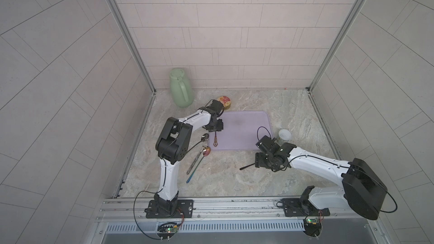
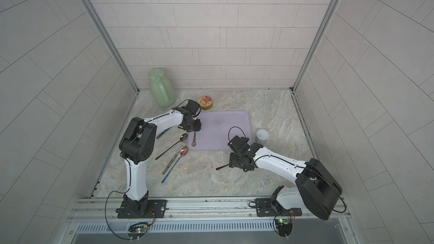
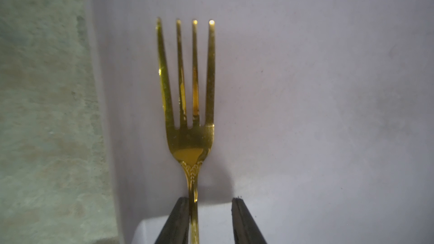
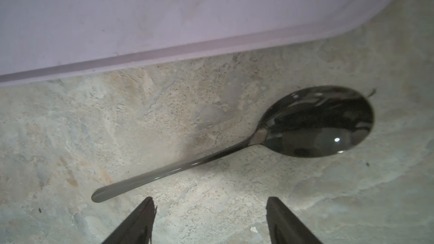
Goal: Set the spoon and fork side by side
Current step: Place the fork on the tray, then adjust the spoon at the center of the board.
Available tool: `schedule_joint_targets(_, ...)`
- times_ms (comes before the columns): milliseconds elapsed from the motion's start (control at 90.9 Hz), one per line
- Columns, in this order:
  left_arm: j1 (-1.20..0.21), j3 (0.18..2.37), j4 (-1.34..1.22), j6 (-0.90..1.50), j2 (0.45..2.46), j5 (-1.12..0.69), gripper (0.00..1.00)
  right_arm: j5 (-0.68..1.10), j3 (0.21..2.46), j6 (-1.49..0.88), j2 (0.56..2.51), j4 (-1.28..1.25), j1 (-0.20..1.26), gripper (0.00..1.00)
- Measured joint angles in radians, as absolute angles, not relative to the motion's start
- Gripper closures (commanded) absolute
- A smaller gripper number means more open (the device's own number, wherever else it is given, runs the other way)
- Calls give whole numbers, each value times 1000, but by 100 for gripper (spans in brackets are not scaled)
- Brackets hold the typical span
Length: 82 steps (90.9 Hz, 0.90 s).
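2 arms work a marbled counter (image 4: 164, 113), the job apparently half done. The left gripper (image 3: 210, 199) stands over the left edge of a lilac mat (image 1: 244, 127), where the gold fork (image 3: 187, 137) lies flat with its tines toward the mat's far edge. The gripper's jaws are parted, not clamped. 1 finger (image 3: 178, 219) rests against the handle and its partner stands clear, so the fork looks released.

The right gripper (image 4: 211, 199) hovers just short of the black spoon (image 4: 314, 120) with its jaws wide and empty. The spoon lies on bare counter beside the mat's near edge, well apart from the fork (other cutlery (image 1: 203, 146) sits in a loose cluster just left of the mat).

The spoon's turn appears to be in hand. The next move calls for closing on its thin, low handle, carrying it across the mat and laying it parallel to the fork.

The left arm folds sharply at the elbow, wrist turned down. The right arm stretches long and low, wrist tipped toward the counter.
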<state>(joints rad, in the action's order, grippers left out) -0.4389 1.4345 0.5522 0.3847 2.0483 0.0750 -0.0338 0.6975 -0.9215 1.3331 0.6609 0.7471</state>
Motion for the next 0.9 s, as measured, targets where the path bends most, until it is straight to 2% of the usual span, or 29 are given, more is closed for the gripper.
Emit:
schedule_joint_targets(143, -460, 1366, 570, 385, 1959, 75, 67, -35, 715, -941, 1392, 662, 754, 19)
schedule_joint_targets(374, -476, 1286, 601, 381, 1747, 74, 66, -50, 782, -967, 1492, 678, 779, 25)
schedule_joint_targets(506, -476, 1249, 612, 373, 1675, 71, 66, -86, 839, -986, 1543, 720, 796, 22)
schedule_joint_targets(903, -481, 1178, 606, 375, 1632, 27, 67, -109, 887, -1099, 1591, 772, 855, 18)
